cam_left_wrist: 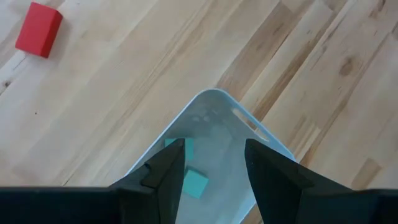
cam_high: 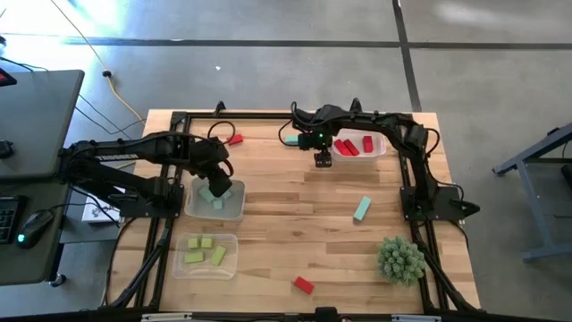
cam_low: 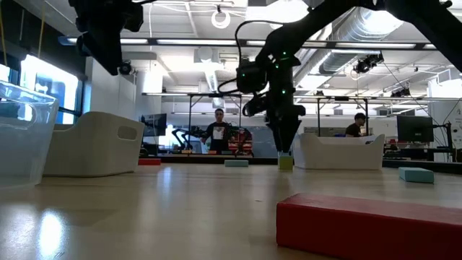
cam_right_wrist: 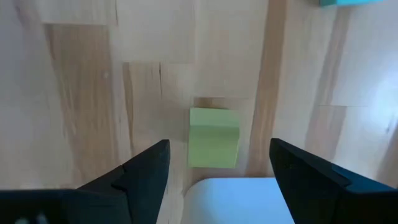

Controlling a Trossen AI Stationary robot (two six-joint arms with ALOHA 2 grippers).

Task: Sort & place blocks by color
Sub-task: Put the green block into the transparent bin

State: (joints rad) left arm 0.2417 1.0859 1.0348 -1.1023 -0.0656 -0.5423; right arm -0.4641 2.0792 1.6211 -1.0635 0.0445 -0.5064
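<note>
**A:** What sits closest to the low camera?

**B:** A red block (cam_low: 368, 224) lying flat on the table (cam_high: 295, 206), right at the front edge; from above it is the one near the front, left of the spiky green plant ball (cam_high: 400, 259). Nothing is touching it.

**A:** And going back from there?

**B:** On the left side, a clear tray (cam_high: 207, 255) holding yellow-green blocks (cam_high: 205, 249). Just behind it is a second, grey-white tray (cam_high: 215, 200) with teal blocks (cam_left_wrist: 194, 183) inside. The left gripper (cam_left_wrist: 210, 163) hangs over that second tray with its fingers spread and nothing between them. On the right side, a teal bar (cam_high: 361, 208) lies alone on the wood.

**A:** Where is the right arm working?

**B:** Farther back, near the middle. The right gripper (cam_right_wrist: 217, 163) points down over a small yellow-green block (cam_right_wrist: 212, 137), jaws wide apart, one finger on either side of it. The block stands on the table just beside a white tray (cam_high: 362, 143) that holds red blocks (cam_high: 354, 146). The fingertips have not reached the wood.

**A:** Anything beyond that?

**B:** Another teal block (cam_high: 290, 139) lies near the far edge, left of the right gripper, and a red block (cam_high: 235, 139) farther left still. Past the table, two people (cam_low: 219, 133) are in the room.
</note>
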